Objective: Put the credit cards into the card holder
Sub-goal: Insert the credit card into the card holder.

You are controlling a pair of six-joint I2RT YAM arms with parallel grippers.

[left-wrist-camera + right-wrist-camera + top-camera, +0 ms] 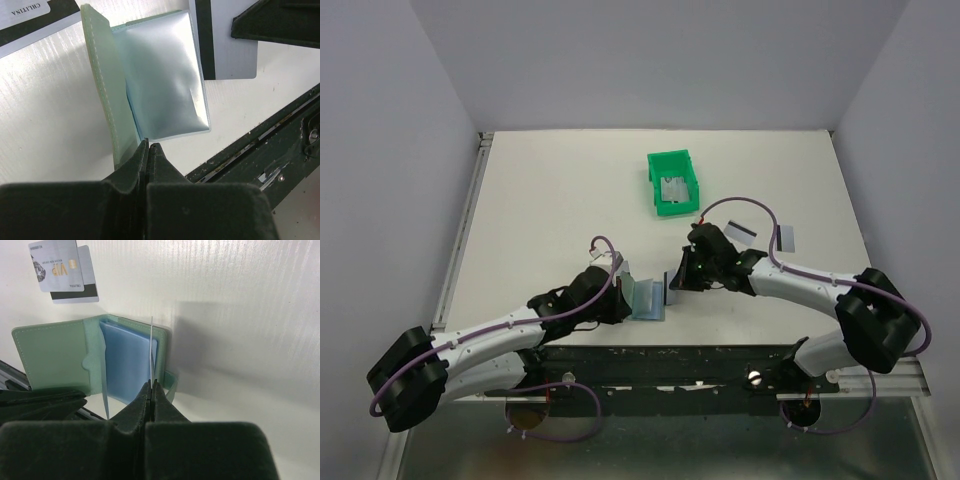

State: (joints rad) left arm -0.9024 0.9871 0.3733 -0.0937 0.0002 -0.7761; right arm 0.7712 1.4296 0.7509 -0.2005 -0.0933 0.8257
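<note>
Pinching the near edge of its soft green cover, the left pincer holds the card holder open at the near middle of the desk. To its right, the right pincer is pressed together on one credit card, edge-on just beside the blue pockets. The card looks stiff, light and slippery, so a firm grip by its end suits; the pockets look limp.

A bright green, open-topped plastic bin stands slightly askew on the flat white tabletop, towards its far middle. Plain pale grey walls enclose the table on three sides. A black metal rail runs along its near edge.
</note>
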